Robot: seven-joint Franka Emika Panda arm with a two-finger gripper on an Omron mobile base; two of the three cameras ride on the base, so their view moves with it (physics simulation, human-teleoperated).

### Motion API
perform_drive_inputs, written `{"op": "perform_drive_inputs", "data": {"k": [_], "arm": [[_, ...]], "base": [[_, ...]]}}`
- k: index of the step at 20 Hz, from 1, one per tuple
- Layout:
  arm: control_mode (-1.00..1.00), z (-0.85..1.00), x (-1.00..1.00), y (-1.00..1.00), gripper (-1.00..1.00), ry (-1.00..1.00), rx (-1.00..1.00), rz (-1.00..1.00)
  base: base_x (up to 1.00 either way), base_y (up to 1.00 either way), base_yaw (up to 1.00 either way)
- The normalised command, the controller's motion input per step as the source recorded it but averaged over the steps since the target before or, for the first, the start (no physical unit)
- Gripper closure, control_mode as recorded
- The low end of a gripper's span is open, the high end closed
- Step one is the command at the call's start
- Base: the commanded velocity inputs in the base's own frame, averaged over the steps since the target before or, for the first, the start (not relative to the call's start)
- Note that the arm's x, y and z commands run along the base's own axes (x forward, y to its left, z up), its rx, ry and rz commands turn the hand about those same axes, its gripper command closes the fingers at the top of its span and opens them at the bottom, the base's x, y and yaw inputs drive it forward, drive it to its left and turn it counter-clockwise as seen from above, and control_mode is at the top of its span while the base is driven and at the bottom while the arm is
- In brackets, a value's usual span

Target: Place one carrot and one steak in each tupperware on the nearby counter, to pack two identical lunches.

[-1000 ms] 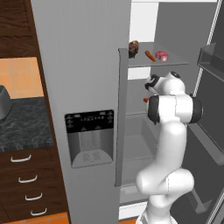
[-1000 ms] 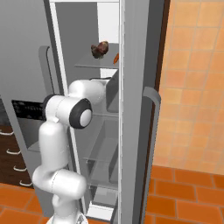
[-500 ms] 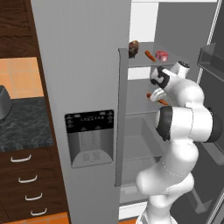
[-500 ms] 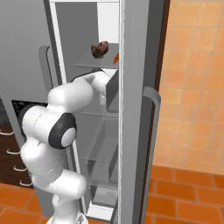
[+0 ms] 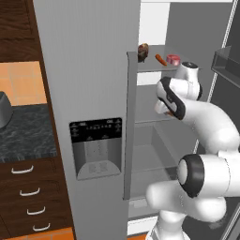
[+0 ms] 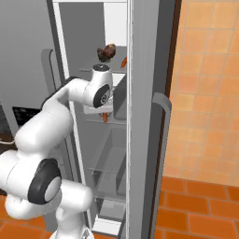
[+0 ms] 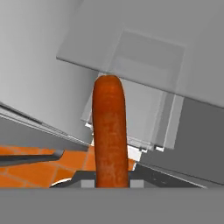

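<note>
My gripper [image 6: 105,113] is shut on one carrot [image 7: 110,131], which sticks out long and orange straight ahead in the hand view and hangs below the hand [image 6: 105,117] inside the open fridge. On the top fridge shelf lie the brown steak [image 5: 143,50], the second carrot [image 5: 161,59] and the pink-red steak [image 5: 173,59]. From the right base view the brown steak [image 6: 107,52] and the shelf carrot [image 6: 124,61] sit just above my wrist. The tupperware trays are out of view. A piece of the marbled counter [image 5: 23,136] lies at the far left.
The closed grey fridge door with a dispenser [image 5: 96,147] stands left of my arm. The open right door [image 6: 158,121] with its handle hems me in. A glass shelf [image 5: 150,117] is level with my hand. A silver toaster [image 5: 3,110] stands on the counter.
The arm has folded, its elbow swinging out towards the cameras. The hand has dropped a little below the top shelf with the carrot still in it.
</note>
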Motion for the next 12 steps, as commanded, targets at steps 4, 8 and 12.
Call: {"op": "perform_drive_inputs", "data": {"k": [4,8,12], "arm": [[-1.0,0.0,-1.0,0.27,1.0,0.0,0.0,-0.08],[-1.0,0.0,-0.97,0.18,1.0,0.0,0.0,0.0],[-1.0,0.0,-0.54,0.31,1.0,0.0,0.0,-0.06]], "base": [[0.0,0.0,0.0],[0.0,0.0,0.0],[0.0,0.0,0.0]]}}
